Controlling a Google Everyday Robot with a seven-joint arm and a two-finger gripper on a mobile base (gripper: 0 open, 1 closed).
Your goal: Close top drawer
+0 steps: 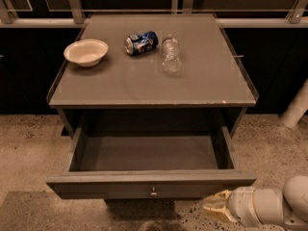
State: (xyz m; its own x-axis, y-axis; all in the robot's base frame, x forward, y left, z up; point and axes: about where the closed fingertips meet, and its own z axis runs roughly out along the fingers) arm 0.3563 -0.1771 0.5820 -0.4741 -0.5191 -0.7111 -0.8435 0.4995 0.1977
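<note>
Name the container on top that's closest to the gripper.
The clear bottle, rightmost of the three; the gripper is below the open top drawer, at its right front corner.

Dim warm overhead light; top drawer (149,153) shadowed inside, gripper (212,210) pale at lower right.

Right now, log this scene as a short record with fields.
top drawer: pulled out, nothing visible inside
knob: centre of the front, untouched
gripper: low right, just below the drawer front's right end
cabinet top: white bowl at left; blue can on its side; clear bottle lying beside it
task state: drawer not yet closed
</note>
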